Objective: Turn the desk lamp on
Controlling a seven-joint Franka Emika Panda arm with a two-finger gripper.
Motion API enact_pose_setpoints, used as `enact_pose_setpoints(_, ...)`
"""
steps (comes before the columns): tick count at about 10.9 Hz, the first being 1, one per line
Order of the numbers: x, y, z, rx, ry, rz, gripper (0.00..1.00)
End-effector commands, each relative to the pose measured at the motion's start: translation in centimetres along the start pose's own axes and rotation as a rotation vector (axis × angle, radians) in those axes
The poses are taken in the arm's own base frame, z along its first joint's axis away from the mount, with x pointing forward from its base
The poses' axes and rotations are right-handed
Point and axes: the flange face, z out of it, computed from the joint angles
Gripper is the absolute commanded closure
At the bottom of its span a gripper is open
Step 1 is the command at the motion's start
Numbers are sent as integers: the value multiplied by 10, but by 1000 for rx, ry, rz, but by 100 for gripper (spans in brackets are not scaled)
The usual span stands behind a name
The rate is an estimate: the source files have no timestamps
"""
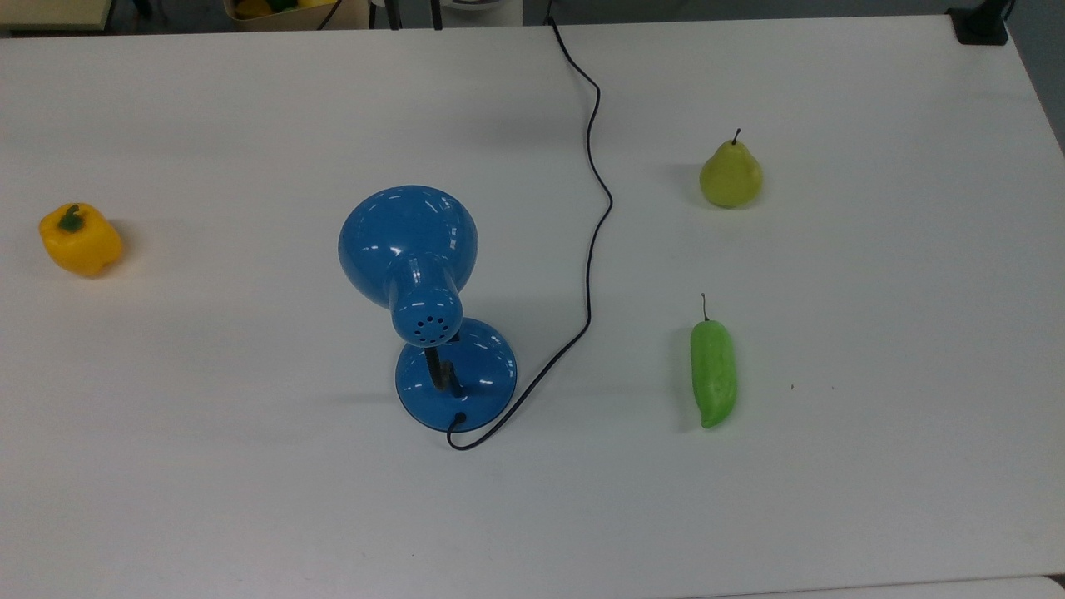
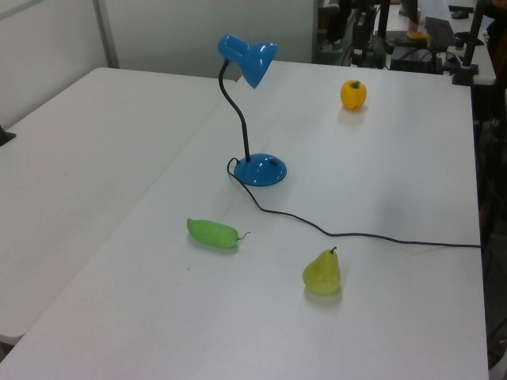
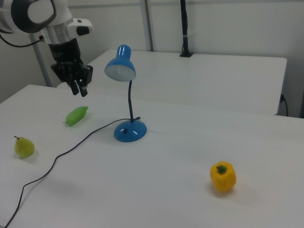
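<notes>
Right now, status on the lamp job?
Gripper empty, hanging above the table, off the desk lamp. Lamp upright, untouched. Cord, green pepper and pear nearby; nothing blocking the base.

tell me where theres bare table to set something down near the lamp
Bare table lies between the desk lamp and the yellow pepper, and along the top view's bottom edge. The cord, pear and green pepper crowd the top view's right.

Bright even overhead light, soft shadows, glare on desk lamp (image 1: 408, 241) shade.
</notes>
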Motion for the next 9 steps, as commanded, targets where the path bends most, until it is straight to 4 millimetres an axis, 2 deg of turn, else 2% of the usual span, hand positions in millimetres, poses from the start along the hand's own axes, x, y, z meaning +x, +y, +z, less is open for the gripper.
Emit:
enact_pose_setpoints(1,-6,-2,9,17,4,5,100)
enact_pose_setpoints(3,-7,-2,22,3,-11,-1,100)
enact_pose_setpoints(5,0,4,39,-6,42,7,100)
enact_pose_setpoints(9,26,6,92,-13,147,10,100)
